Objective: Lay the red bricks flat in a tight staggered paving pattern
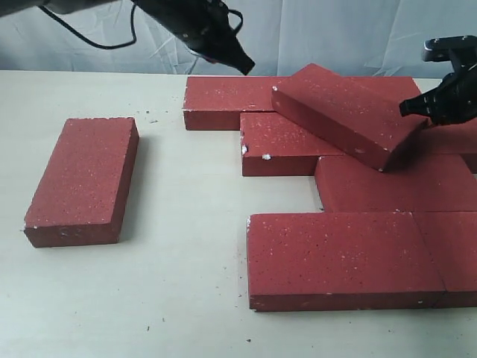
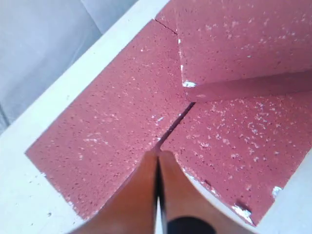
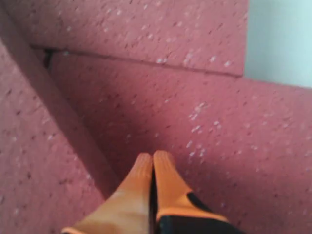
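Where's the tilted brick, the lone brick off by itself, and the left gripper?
tilted brick (image 1: 346,106): exterior view, its top face.
lone brick (image 1: 86,170): exterior view, its top face.
left gripper (image 2: 157,156): left wrist view, between closed fingertips.

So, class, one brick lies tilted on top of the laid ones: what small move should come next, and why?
Probably the right gripper should nudge the tilted brick so it settles flat on the laid bricks. It rests askew across them, with that gripper's shut fingers near its right end; the left gripper, also shut, is over the back row.
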Robot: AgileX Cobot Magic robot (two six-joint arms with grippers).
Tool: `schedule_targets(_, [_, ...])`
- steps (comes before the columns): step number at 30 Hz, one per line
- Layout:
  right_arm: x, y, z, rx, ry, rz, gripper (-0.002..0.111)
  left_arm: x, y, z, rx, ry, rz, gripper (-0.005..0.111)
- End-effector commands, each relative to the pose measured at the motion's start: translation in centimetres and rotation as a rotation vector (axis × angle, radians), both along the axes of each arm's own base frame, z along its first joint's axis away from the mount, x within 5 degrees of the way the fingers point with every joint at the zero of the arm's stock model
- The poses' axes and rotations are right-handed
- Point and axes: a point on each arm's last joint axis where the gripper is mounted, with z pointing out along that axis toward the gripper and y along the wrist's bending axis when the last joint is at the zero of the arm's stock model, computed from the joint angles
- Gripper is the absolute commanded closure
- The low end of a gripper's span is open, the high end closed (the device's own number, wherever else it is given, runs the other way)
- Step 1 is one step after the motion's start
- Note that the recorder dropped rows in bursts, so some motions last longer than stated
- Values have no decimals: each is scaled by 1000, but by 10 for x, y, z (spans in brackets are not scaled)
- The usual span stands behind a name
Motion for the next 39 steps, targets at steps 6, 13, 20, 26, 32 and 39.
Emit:
schedule_targets(6, [-26,52,36,117,120,329,109,-23,15,3,17,31,15,107])
schedule_targets(13, [-29,78,52,174,51,459,109,-24,12,-47,-13,141,56,107])
schedule_targets(20, [0,70,28,129,-82,206,109,-12,-4,-86,-63,187,74,107])
schedule_targets(26, [5,85,19,149,-92,200,109,-11,-23,-97,-90,198,52,107])
schedule_targets(32, [3,100,19,145,-96,243,109,-15,-41,-94,-113,191,16,107])
schedule_targets(39, [2,105,19,148,-94,253,109,-13,-47,-106,-140,239,28,107])
